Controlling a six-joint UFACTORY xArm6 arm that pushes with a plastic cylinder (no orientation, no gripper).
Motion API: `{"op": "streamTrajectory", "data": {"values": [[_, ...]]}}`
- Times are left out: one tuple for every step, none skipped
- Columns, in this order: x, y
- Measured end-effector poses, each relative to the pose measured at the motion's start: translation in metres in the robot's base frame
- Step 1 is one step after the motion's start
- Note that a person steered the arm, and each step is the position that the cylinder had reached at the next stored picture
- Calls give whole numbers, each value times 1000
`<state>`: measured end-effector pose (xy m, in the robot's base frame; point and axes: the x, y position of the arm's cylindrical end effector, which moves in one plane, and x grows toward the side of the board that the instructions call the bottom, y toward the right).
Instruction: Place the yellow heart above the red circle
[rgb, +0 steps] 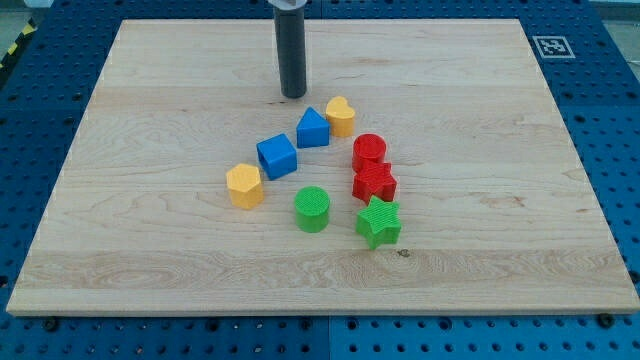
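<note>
Green star (379, 222) lies nearest; yellow heart (340, 116) sits up-left of red circle (369, 152), orientation unclear. My tip (293, 95), holding nothing, stands apart, toward the tabletop's (150, 260) top edge.

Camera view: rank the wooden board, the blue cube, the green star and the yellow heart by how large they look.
1. Wooden board, by far.
2. Green star and blue cube: look alike; the star sits nearer the view's bottom, so unranked.
3. Yellow heart, smallest.

You had one camera, set high off the board's (150, 250) near edge, looking down its length at moderate range, all four edges inside frame.
</note>
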<state>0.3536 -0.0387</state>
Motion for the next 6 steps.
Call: {"op": "streamTrajectory", "data": {"values": [[22,16],[22,57],[29,83],[35,83],[35,79],[39,71]]}}
